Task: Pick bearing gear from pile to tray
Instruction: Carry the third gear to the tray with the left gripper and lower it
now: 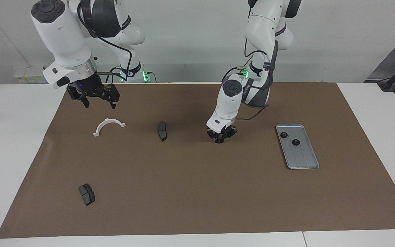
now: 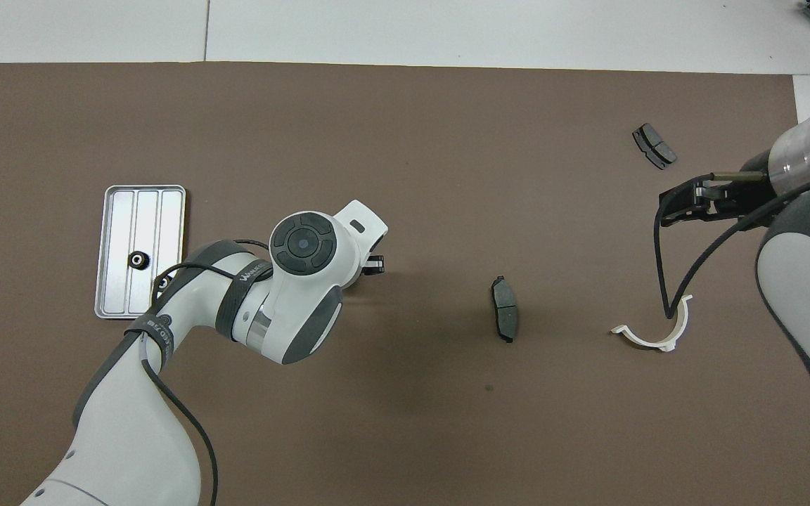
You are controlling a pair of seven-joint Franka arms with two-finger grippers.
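My left gripper (image 1: 220, 138) is down on the brown mat mid-table, its fingertips drawn together on a small black bearing gear that they mostly hide. In the overhead view the left arm's wrist covers that gripper. The silver tray (image 1: 300, 156) lies toward the left arm's end, with two black gears (image 1: 284, 134) (image 1: 296, 142) in it. One gear in the tray (image 2: 138, 259) shows plainly from overhead. The pile is scattered: a white half-ring (image 1: 109, 126) and two dark brake pads (image 1: 162, 130) (image 1: 86, 194). My right gripper (image 1: 96, 102) hangs open and empty above the mat, close to the half-ring.
The brown mat (image 1: 197, 192) covers most of the white table. One brake pad (image 2: 504, 318) lies between the left gripper and the half-ring (image 2: 654, 330). The other brake pad (image 2: 654, 145) lies farther from the robots, at the right arm's end.
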